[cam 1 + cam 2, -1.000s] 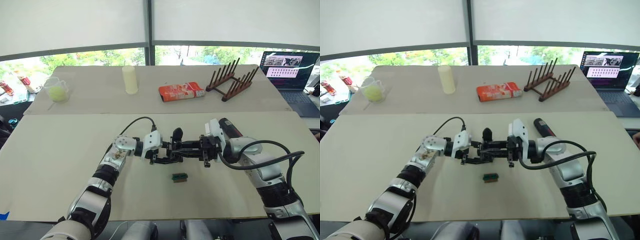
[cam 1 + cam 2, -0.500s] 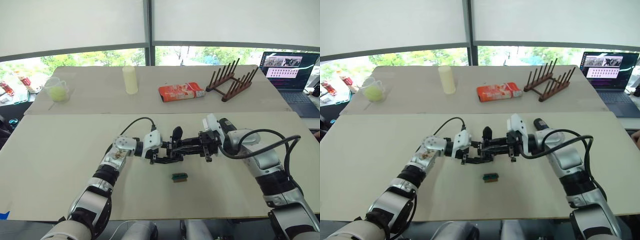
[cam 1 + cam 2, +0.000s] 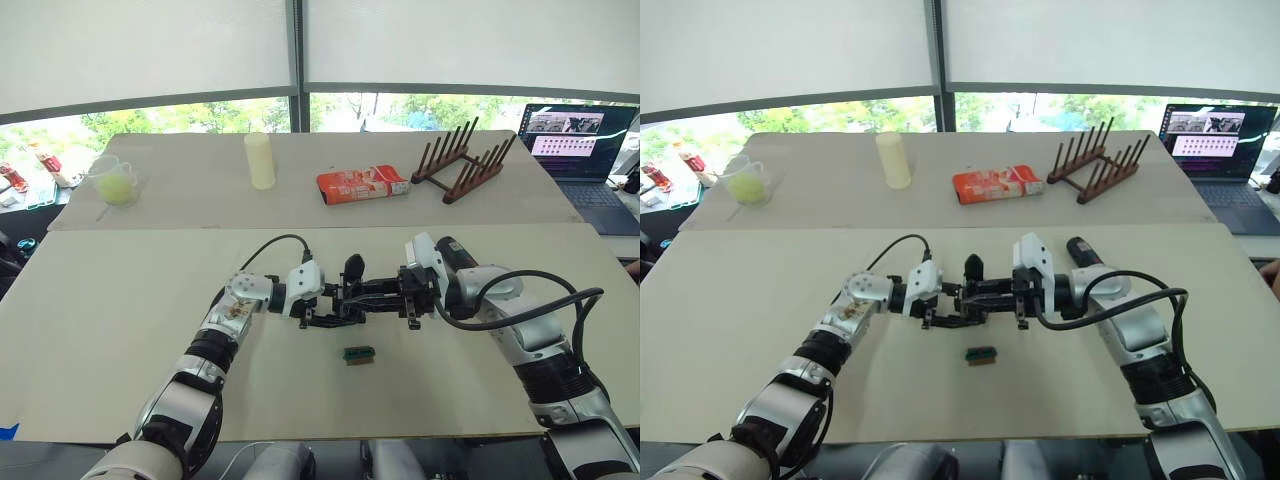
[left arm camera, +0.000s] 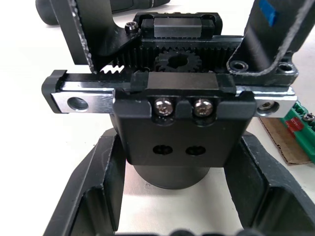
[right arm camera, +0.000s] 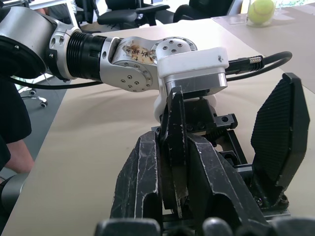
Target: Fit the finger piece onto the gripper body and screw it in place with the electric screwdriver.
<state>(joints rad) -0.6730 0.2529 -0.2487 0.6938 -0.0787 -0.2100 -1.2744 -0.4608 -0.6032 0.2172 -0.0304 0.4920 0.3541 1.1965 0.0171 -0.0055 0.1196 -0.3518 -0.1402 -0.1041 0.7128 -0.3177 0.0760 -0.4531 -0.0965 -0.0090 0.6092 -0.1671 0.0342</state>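
The gripper body [image 3: 350,292], a chunky black mechanism with one pointed finger standing up, is held just above the table's middle. My left gripper [image 3: 322,308] is shut on its round base, with one finger [image 4: 93,196] on each side. From the right, my right gripper [image 3: 388,292] is shut on the thin black finger piece [image 5: 175,142] and holds it against the body's rail, opposite the upright finger [image 5: 278,132]. The electric screwdriver [image 3: 452,250] lies on the table just beyond my right wrist, partly hidden by the arm.
A small green-and-brown block [image 3: 359,354] lies on the table in front of the grippers. On the far table stand a pale cylinder [image 3: 260,160], a red packet [image 3: 362,183], a wooden rack [image 3: 465,160], a cup with a ball [image 3: 117,180] and a laptop [image 3: 585,140].
My right forearm swung up and back down slightly while its gripper stayed at the gripper body. The left arm and the gripper body have not moved.
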